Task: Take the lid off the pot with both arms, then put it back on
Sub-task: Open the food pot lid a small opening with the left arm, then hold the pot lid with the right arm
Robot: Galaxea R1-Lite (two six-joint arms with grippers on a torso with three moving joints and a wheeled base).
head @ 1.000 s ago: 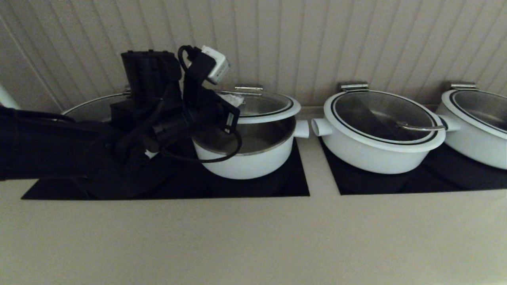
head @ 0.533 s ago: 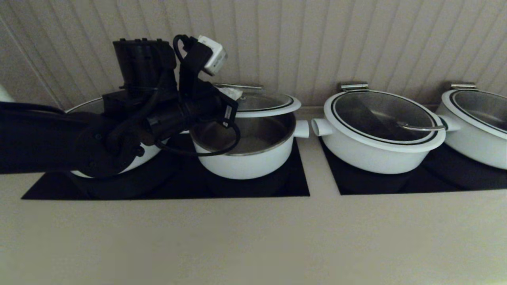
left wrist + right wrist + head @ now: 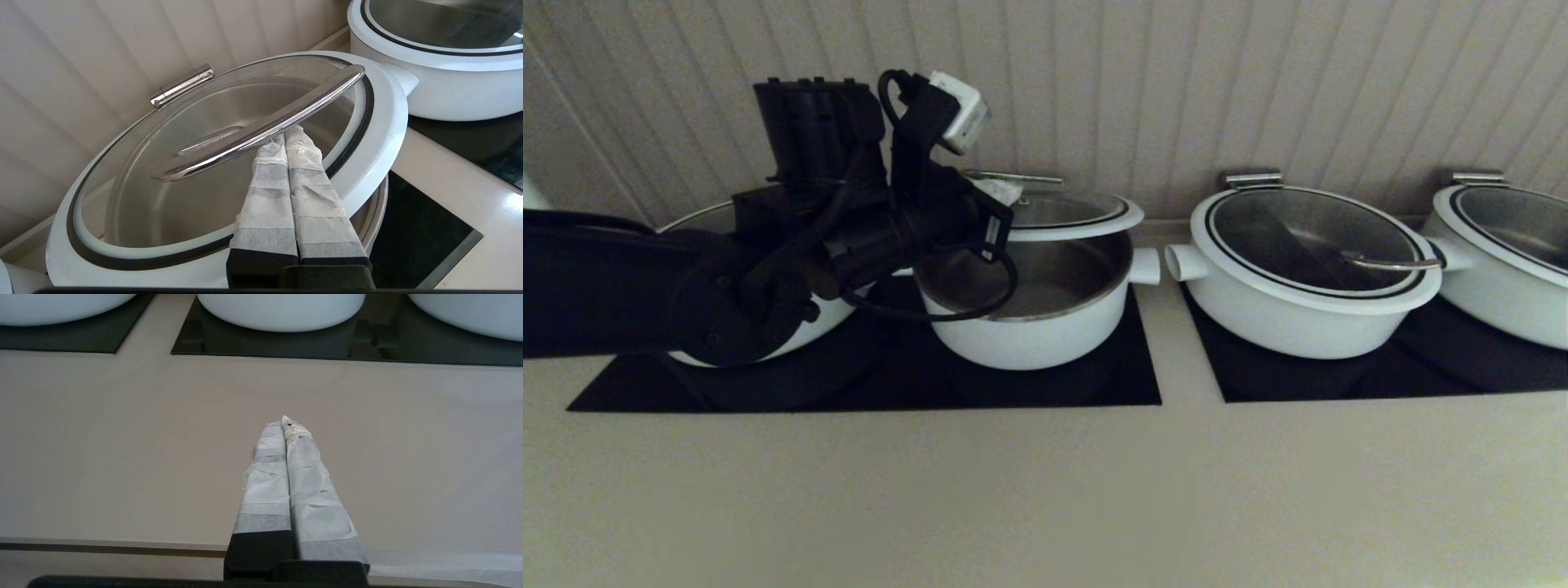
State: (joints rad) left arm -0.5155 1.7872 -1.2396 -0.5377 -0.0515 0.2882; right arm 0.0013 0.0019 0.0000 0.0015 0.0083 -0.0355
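Note:
The lid (image 3: 1066, 214) is tilted up at its front above the pot (image 3: 1029, 327), and the pot's steel inside shows beneath it. My left gripper (image 3: 1005, 192) is shut, its taped fingers pressed together with the tips wedged under the lid's curved steel handle (image 3: 261, 128). In the left wrist view the left gripper (image 3: 286, 132) lies across the lid's white rim (image 3: 380, 143), with the pot's rim (image 3: 378, 204) below. My right gripper (image 3: 284, 422) is shut and empty over the beige counter, away from the pots and out of the head view.
A wider lidded pot (image 3: 1307, 269) stands to the right, another (image 3: 1511, 253) at the far right, and one (image 3: 711, 224) behind my left arm. Black cooktop panels (image 3: 1127, 384) lie under them. The ribbed wall is close behind; the beige counter (image 3: 1045, 490) runs in front.
My left arm has risen a little, lifting the lid's front higher off the pot. Over the last half second it has hardly moved.

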